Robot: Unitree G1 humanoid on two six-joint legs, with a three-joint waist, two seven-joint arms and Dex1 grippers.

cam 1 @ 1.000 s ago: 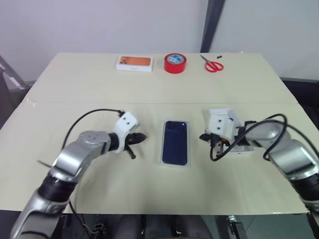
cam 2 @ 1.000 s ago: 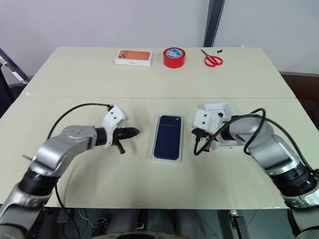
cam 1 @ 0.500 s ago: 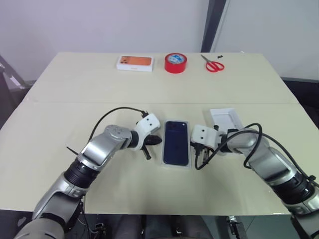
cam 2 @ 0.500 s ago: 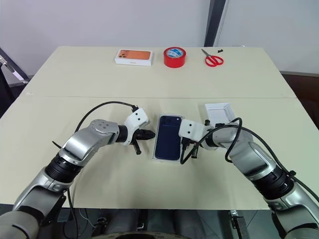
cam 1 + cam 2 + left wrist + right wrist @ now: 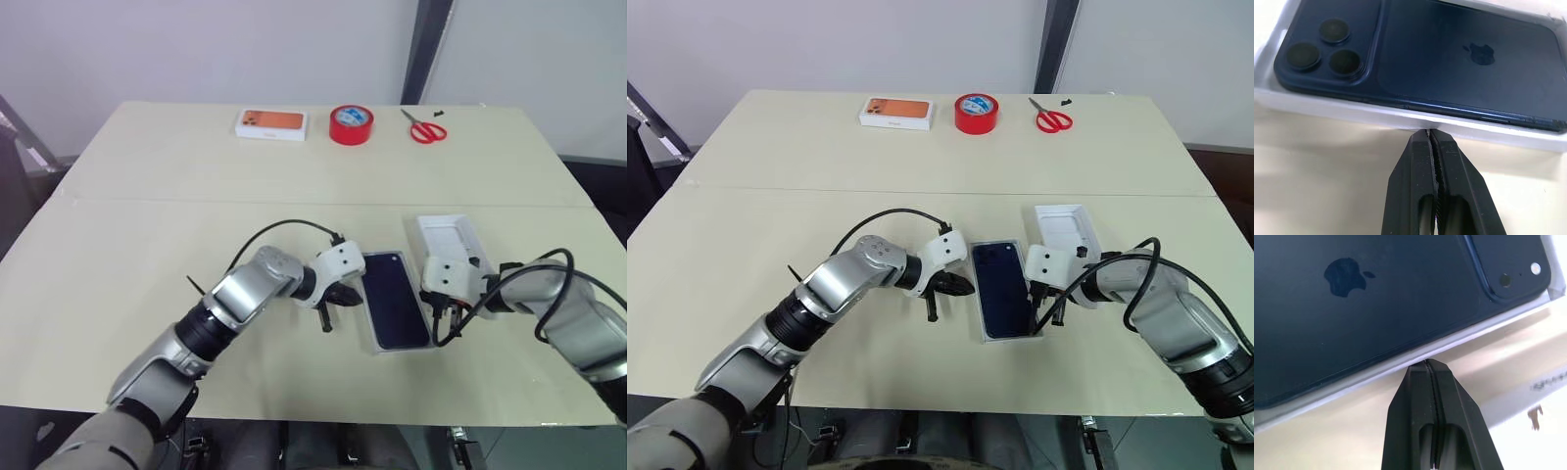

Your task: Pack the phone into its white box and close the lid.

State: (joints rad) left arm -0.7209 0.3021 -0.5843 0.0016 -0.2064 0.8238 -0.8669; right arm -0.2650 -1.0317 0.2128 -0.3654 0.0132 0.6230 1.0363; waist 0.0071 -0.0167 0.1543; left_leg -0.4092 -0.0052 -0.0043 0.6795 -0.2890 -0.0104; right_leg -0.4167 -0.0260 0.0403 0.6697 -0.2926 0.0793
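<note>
The phone lies back-up inside the white box, near the front middle of the table. Its long axis runs mostly away from the robot but is skewed, the far end leaning toward the robot's left and the near end toward its right. The camera bump sits at the far end, and the wrist views show an apple logo on the dark blue back.

The lid lies open side up just beyond the right arm, close to the box's far right corner.

The left end effector has its fingers pressed together, holding nothing, with the tips against the box's left long wall. The right end effector is likewise closed and empty, its tips at the right long wall.

A second ago the phone and box lay square to the table edge and both end effectors stood apart from them; the box has since been turned and shifted to the robot's right.

At the far edge lie a white box with an orange phone picture, a red tape roll and red scissors; no lettering is readable.
</note>
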